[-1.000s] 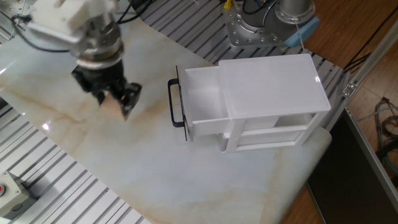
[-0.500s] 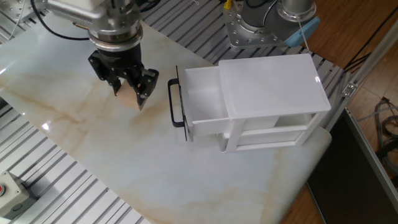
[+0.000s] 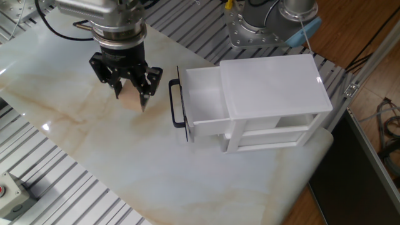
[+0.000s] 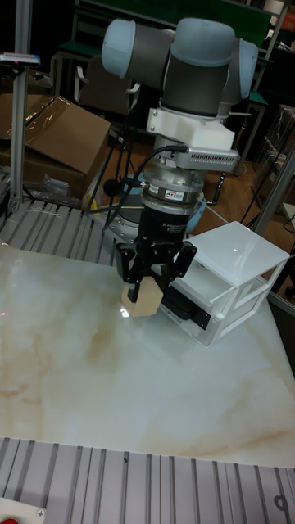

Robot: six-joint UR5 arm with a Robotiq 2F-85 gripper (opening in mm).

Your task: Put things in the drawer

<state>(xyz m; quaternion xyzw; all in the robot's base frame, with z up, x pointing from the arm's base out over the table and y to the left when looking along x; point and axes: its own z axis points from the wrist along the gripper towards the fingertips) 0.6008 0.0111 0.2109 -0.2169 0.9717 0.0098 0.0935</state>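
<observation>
My gripper (image 3: 130,100) hangs over the marble tabletop, just left of the cabinet, shut on a small light-tan wooden cube (image 3: 129,95). The tall fixed view shows the cube (image 4: 142,301) held between the black fingers (image 4: 124,268), lifted off the surface. The white top drawer (image 3: 205,99) stands pulled out to the left. Its black bar handle (image 3: 177,104) is a short way right of my gripper. The drawer's inside looks empty. The white cabinet (image 3: 275,84) stands at right.
The arm's metal base (image 3: 255,26) stands behind the cabinet. Slotted aluminium rails (image 3: 69,187) border the marble sheet. A button box (image 3: 7,190) sits at the lower left corner. Cardboard boxes (image 4: 51,139) lie beyond the table's far edge.
My gripper has carried the cube to the right and a little farther back, towards the drawer handle. In the last half second it barely moved and turned slightly.
</observation>
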